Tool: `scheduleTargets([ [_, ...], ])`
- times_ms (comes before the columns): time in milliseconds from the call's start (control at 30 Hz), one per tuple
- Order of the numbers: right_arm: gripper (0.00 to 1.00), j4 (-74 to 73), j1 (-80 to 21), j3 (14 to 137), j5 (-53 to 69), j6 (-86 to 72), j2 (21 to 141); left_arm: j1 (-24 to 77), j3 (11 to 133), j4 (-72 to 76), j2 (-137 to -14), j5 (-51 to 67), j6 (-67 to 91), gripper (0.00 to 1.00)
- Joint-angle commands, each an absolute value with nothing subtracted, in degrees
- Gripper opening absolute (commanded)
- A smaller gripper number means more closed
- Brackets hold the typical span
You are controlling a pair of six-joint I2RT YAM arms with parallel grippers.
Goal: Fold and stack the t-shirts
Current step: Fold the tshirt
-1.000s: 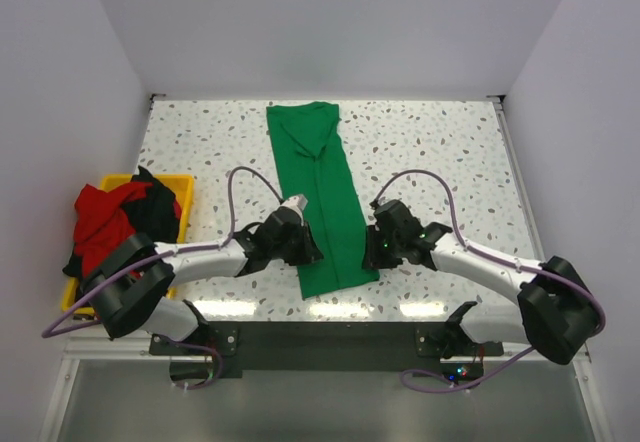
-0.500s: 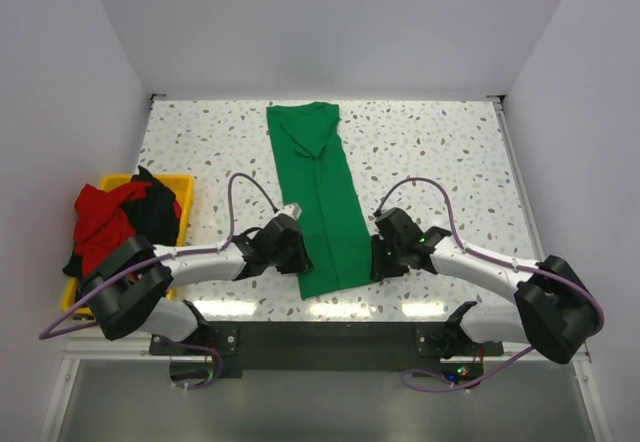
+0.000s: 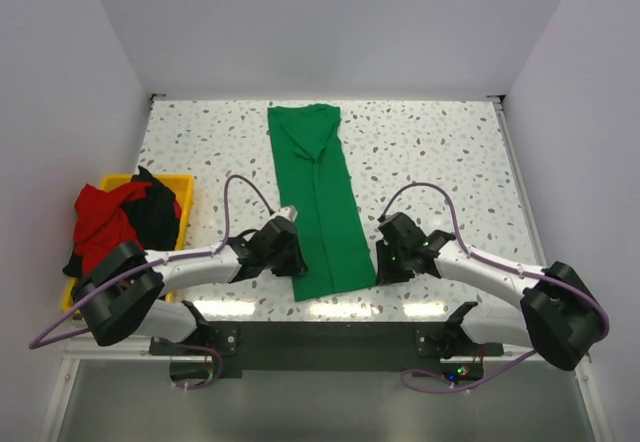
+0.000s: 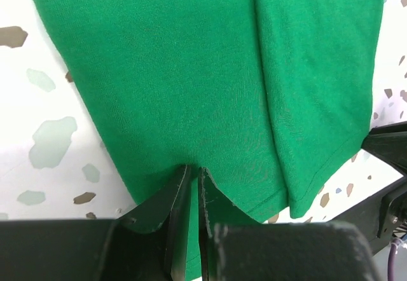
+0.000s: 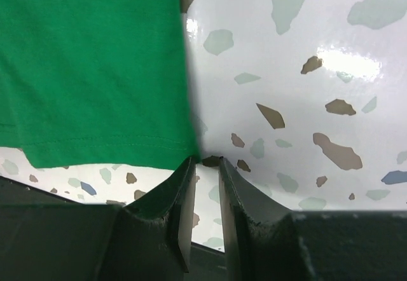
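Both arms have drawn back toward the near edge, down to the hem of the green t-shirt (image 3: pixel 318 197), which lies folded in a long strip across the middle of the speckled white bench (image 3: pixel 440 152). The left end effector (image 4: pixel 193 171) rests shut on the cloth just in from that hem. The right end effector (image 5: pixel 206 161) is narrowed at the hem's corner; it holds no cloth. A red t-shirt (image 3: pixel 100 217) and a black t-shirt (image 3: pixel 157 214) are heaped in the yellow bin (image 3: pixel 186 186) at the left. Plain white walls (image 3: pixel 330 32) enclose the bench.

The t-shirt (image 3: pixel 320 202) is bright green, the table (image 3: pixel 440 152) white with speckles.
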State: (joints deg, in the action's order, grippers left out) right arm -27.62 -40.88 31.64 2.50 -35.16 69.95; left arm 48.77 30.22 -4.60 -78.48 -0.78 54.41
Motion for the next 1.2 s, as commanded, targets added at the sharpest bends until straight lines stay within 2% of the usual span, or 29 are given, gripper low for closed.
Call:
scheduleTargets([
  [0, 0.25, -30.0, -41.1, 32.0, 2.0, -35.6, 67.9, 48.9, 28.6, -10.7, -77.7, -2.5, 52.1, 0.15],
  [167, 0.25, -32.6, -41.3, 36.8, 1.1, -34.6, 64.7, 49.0, 30.1, -12.6, -74.9, -2.2, 50.6, 0.16],
  [400, 0.25, -32.3, -44.3, 39.5, 1.3, -34.4, 66.2, 48.8, 34.0, -16.1, -73.7, -1.1, 47.2, 0.20],
  [667, 0.26, -29.4, -44.5, 38.6, 4.4, -36.0, 68.3, 48.6, 34.9, -20.7, -66.9, 0.4, 48.6, 0.36],
  [700, 0.27, -29.3, -44.5, 38.6, 4.7, -36.2, 68.6, 48.5, 34.7, -21.2, -66.6, 0.4, 48.9, 0.40],
  [833, 0.29, -28.1, -44.5, 37.5, 5.0, -36.7, 69.8, 48.4, 32.4, -22.0, -65.7, 2.5, 49.7, 0.46],
  [1167, 0.30, -24.9, -44.5, 34.5, 7.4, -38.1, 71.5, 48.5, 24.6, -16.7, -62.9, 7.4, 53.6, 0.50],
])
